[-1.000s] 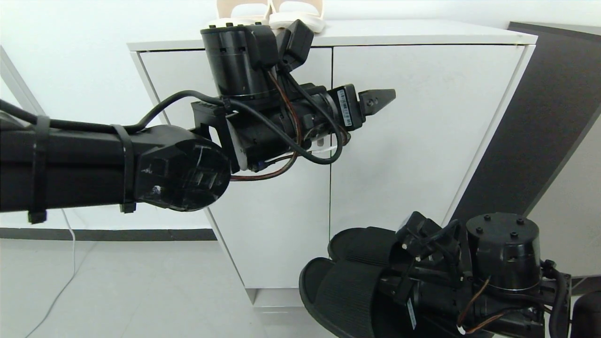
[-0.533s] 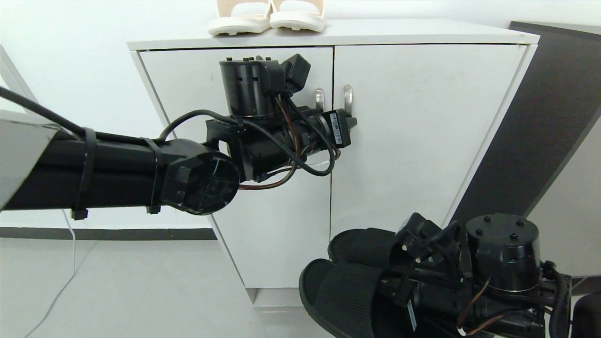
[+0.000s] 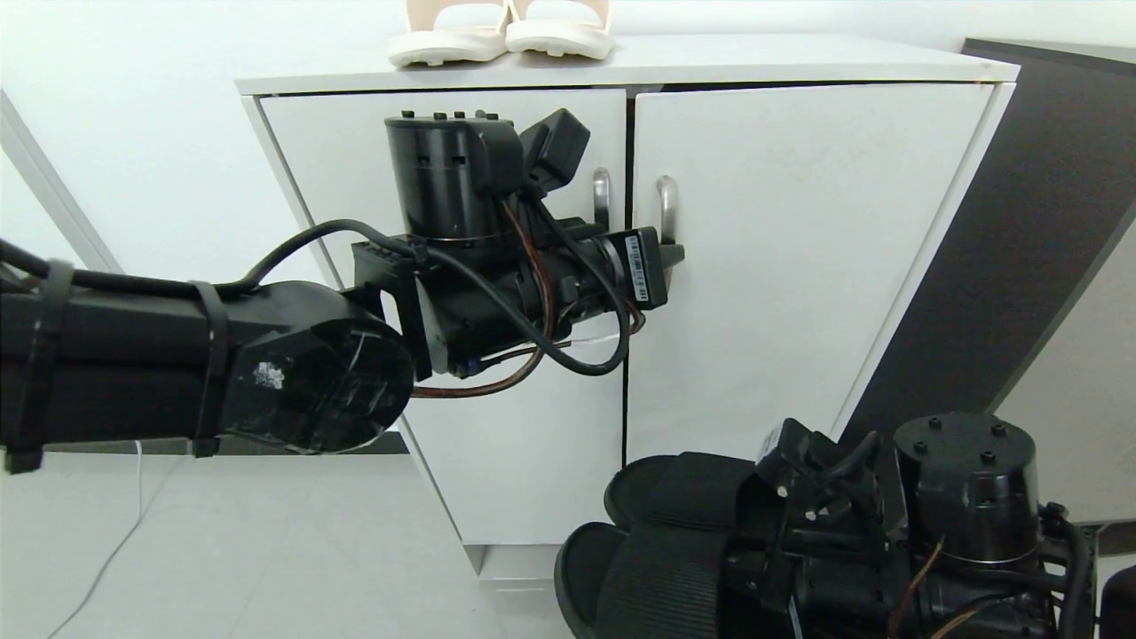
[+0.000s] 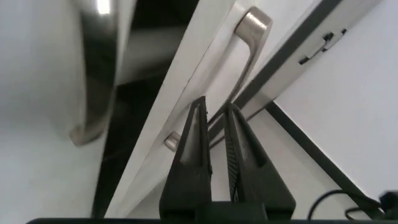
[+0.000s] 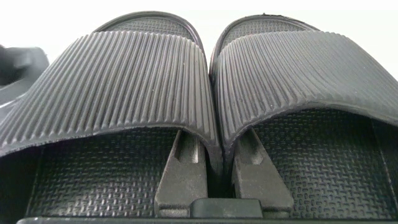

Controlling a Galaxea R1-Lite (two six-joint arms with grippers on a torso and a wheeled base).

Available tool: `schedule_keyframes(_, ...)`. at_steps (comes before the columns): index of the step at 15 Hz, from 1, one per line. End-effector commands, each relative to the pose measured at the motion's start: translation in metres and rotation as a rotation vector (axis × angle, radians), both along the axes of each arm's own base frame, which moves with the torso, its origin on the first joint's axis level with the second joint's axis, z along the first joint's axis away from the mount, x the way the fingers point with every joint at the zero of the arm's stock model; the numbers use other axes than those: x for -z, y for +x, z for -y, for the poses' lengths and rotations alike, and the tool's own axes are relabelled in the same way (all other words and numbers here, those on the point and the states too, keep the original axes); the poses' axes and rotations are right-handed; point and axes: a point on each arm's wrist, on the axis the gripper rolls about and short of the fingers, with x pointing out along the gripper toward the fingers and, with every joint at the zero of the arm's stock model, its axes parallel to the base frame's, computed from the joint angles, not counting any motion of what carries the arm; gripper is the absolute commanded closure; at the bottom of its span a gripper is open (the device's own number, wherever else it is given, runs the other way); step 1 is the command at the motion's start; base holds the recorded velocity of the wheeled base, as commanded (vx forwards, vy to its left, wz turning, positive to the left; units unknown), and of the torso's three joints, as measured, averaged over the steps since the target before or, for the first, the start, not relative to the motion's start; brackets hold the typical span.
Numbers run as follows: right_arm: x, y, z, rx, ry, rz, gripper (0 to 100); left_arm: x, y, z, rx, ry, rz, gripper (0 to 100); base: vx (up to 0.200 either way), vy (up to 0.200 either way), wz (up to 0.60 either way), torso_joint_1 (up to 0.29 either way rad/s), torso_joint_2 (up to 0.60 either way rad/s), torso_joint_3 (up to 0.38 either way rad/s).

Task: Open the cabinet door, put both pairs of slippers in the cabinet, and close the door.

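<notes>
Two black slippers (image 3: 657,550), lower right of head frame, pinched side by side at their inner edges by right gripper (image 5: 216,142). Mid-frame: left gripper (image 4: 215,104), fingers narrow, clamped on handle (image 4: 247,50) of right-hand cabinet door (image 3: 799,266); door slightly ajar. Cream slippers (image 3: 501,31) atop cabinet (image 3: 710,58), upper centre.

A plain indoor room arranged like a home entryway: a white two-door shoe cabinet (image 3: 799,266) stands against a bare white wall (image 3: 133,133) on a pale, smooth floor (image 3: 248,550), with a metal handle (image 3: 667,206) on each door and cream slippers (image 3: 501,31) on its top. A dark grey panel (image 3: 1021,222) beside it and a loose cable (image 3: 127,532) across the floor give it a test-room look
</notes>
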Motion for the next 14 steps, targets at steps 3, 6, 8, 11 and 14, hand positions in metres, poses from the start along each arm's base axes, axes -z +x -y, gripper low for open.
schedule_keyframes(3, -0.003, -0.01, 0.007, -0.064, 0.02, -0.004, 100, -0.019, -0.041, -0.007, 0.062, -0.032, 0.035, 100, 0.0, 0.0, 0.0, 0.0, 0.0, 0.0)
schedule_keyframes(6, -0.004, -0.015, 0.011, -0.104, 0.03, -0.012, 100, -0.027, -0.07, -0.009, 0.119, -0.045, 0.051, 100, 0.0, 0.0, 0.0, 0.0, 0.0, 0.0)
schedule_keyframes(8, -0.002, -0.018, 0.012, -0.115, 0.026, -0.015, 100, -0.026, -0.08, -0.014, 0.131, -0.041, 0.05, 100, 0.0, 0.0, 0.0, 0.0, 0.0, 0.0)
schedule_keyframes(11, -0.001, -0.025, 0.008, -0.145, 0.022, -0.018, 100, -0.023, -0.067, -0.028, 0.073, -0.037, 0.043, 100, 0.0, 0.0, 0.0, 0.0, 0.0, 0.0)
schedule_keyframes(14, -0.001, -0.027, 0.008, -0.152, 0.02, -0.02, 100, -0.017, -0.046, -0.037, 0.009, -0.025, 0.029, 100, 0.0, 0.0, 0.0, 0.0, 0.0, 0.0)
